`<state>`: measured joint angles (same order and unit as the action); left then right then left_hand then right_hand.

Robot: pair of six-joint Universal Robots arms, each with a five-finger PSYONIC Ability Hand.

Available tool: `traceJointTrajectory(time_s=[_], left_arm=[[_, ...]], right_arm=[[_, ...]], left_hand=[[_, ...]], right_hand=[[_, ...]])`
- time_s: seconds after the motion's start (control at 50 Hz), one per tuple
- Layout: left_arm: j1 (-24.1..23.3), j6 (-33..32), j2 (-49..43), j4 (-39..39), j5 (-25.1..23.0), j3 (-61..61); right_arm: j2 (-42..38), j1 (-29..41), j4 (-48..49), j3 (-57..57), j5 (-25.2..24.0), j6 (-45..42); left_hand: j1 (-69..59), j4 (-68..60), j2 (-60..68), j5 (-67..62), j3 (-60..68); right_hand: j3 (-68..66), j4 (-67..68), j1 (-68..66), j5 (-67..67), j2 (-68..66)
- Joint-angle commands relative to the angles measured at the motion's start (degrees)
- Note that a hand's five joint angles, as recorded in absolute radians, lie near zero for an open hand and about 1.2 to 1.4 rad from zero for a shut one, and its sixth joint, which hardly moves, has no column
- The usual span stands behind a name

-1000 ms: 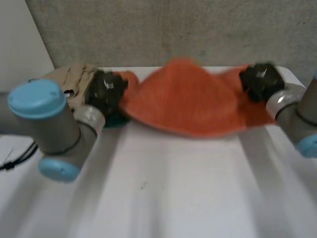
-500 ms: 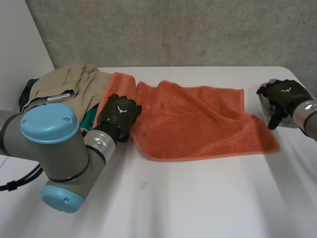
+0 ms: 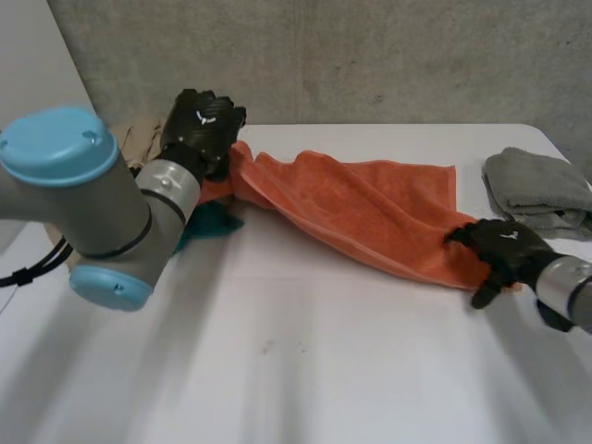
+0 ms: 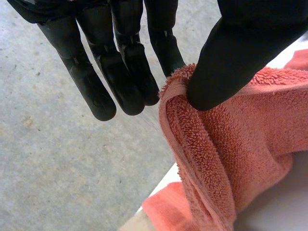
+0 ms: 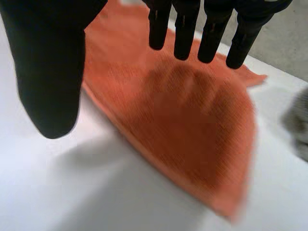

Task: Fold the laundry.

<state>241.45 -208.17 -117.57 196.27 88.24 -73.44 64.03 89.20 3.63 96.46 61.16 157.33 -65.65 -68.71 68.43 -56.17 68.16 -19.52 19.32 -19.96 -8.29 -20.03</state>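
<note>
An orange towel [image 3: 370,217] lies stretched slantwise across the white table [image 3: 314,370]. My left hand [image 3: 199,129] is raised at the towel's far left corner and is shut on it. In the left wrist view the thumb [image 4: 240,48] pinches the towel's hem [image 4: 180,96] against the fingers [image 4: 125,72], and the cloth hangs down from there. My right hand [image 3: 504,252] is low over the towel's near right corner. Its fingers [image 5: 185,29] are straight and spread above the orange towel [image 5: 187,115], holding nothing.
A folded grey towel [image 3: 541,185] lies at the table's far right, behind my right hand. A beige garment [image 3: 134,139] and a teal cloth [image 3: 211,222] are piled at the far left, behind my left arm [image 3: 83,203].
My right hand opened, let go of the towel and came forward to its near right corner. My left hand lifted the left corner up and back.
</note>
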Motion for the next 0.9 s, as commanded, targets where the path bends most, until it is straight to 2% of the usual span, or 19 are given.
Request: traceJointTrajectory(time_s=[0.02,0.06,0.16,0.24,0.36,0.5,0.54,0.62,0.72,0.78,0.84,0.86,0.88,0.9], left_arm=[[-0.1,0.4,-1.4,-4.1,0.1,6.0],[-0.2,0.4,-1.5,-4.4,0.1,6.6],[-0.4,0.5,-1.3,-4.8,0.2,7.7],[-0.5,1.3,-0.8,-4.8,0.3,8.0],[-0.5,2.9,-0.4,-4.8,0.4,8.9],[0.0,4.6,1.6,-5.5,0.5,8.7],[0.5,5.3,2.4,-5.9,0.7,8.5],[2.0,7.1,3.3,-7.2,0.7,8.1],[3.2,9.0,3.8,-8.5,0.4,7.5],[3.6,8.9,4.0,-8.9,0.4,6.8],[3.8,8.8,3.9,-9.0,0.3,5.4],[3.8,8.8,3.8,-9.1,0.2,5.0],[3.8,8.7,3.8,-9.2,0.2,4.3],[3.8,8.7,3.7,-9.3,0.2,3.8]], right_arm=[[0.6,15.0,6.6,-2.7,5.6,25.6],[0.4,18.1,7.7,-3.8,8.9,28.5],[-5.6,30.2,11.1,-11.1,23.1,31.7],[-12.2,34.8,10.6,-17.8,29.2,31.5],[-17.0,35.2,11.1,-21.9,29.8,31.0],[-18.2,32.6,12.6,-23.9,33.8,28.6],[-17.9,30.5,12.3,-23.8,34.3,26.8],[-17.3,20.9,11.1,-22.0,33.8,20.5],[-16.8,11.9,7.7,-20.6,29.4,14.7],[-16.5,9.6,6.3,-20.5,26.4,14.0],[-15.4,8.0,3.8,-20.3,22.4,13.6],[-15.0,7.8,3.2,-20.3,21.4,13.5],[-14.0,7.5,2.4,-20.3,20.1,13.4],[-13.4,7.3,2.0,-20.4,19.4,13.3]], left_hand=[[-14.4,-11.3,11.6,-13.8,11.8],[-14.4,-11.3,11.6,-13.8,11.8],[-14.4,-11.3,11.6,-13.8,11.8],[-14.4,-11.3,11.6,-13.8,11.8],[-14.4,-11.3,11.6,-13.8,11.8],[-14.4,-11.3,11.6,-13.8,11.8],[-14.4,-11.3,11.6,-13.8,11.8],[-14.4,-11.3,11.6,-13.8,11.8],[-14.4,-11.3,11.6,-13.8,11.8],[-14.4,-11.3,11.6,-13.8,11.8],[-14.4,-11.3,11.6,-13.8,11.8],[-14.4,-11.3,11.6,-13.8,11.8],[-14.4,-11.3,11.6,-13.8,11.8],[-14.4,-11.3,11.6,-13.8,11.8]], right_hand=[[8.2,-8.0,8.7,7.0,8.7],[9.3,-9.1,9.7,8.0,9.8],[9.5,-9.3,10.0,8.3,10.0],[9.5,-9.3,10.0,8.3,10.0],[7.6,-7.4,8.0,6.4,8.1],[-11.2,11.4,-10.8,-12.5,-10.7],[-14.6,14.8,-14.2,-15.8,-14.1],[-20.3,20.5,-19.9,-21.6,-19.8],[-24.0,24.2,-23.6,-25.3,-23.5],[-26.2,26.4,-25.8,-27.5,-25.7],[-39.3,39.5,-38.8,-40.5,-38.8],[-46.2,46.4,-45.7,-47.4,-45.7],[-60.3,60.5,-59.9,-61.6,-59.8],[-60.5,60.7,-60.0,-61.7,-60.0]])
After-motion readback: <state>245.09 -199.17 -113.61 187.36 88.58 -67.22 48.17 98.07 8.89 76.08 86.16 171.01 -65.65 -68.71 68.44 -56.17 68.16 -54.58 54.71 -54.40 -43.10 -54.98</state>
